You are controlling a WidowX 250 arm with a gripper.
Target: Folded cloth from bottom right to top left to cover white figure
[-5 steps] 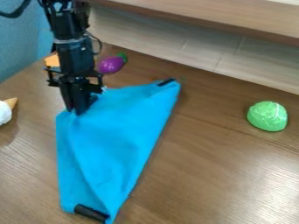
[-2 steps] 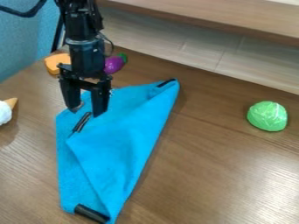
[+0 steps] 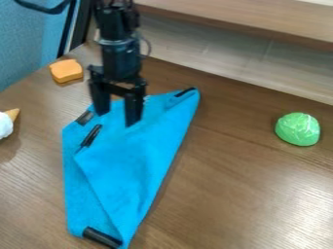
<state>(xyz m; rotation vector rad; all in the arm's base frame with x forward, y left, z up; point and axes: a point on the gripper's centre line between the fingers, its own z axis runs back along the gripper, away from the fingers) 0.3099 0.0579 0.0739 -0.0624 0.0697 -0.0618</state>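
With the clock centred on the blue cloth (image 3: pixel 130 170) and twelve at the far side, the near black clip (image 3: pixel 102 237) sits between six and seven. If I dragged the fabric, that end could skew and wrinkle. The cloth lies under me, already folded over toward eleven. Its flap carries a dark clip (image 3: pixel 91 136) just beside, but short of, the corner clip (image 3: pixel 85 117) at eleven; loose fabric might spring back or slide, leaving the cover incomplete. The green ball (image 3: pixel 298 129), between two and three, is well apart and at little risk. The toy cone (image 3: pixel 5 127), near ten, could be knocked if I swung wide that way. My gripper (image 3: pixel 117 118) is at twelve, fingers spread, grasping nothing; lowering or sweeping sideways, a fingertip might snag the cloth and undo the fold. Farthest, toward eleven, a careless retreat could bump the orange block (image 3: pixel 66 70).
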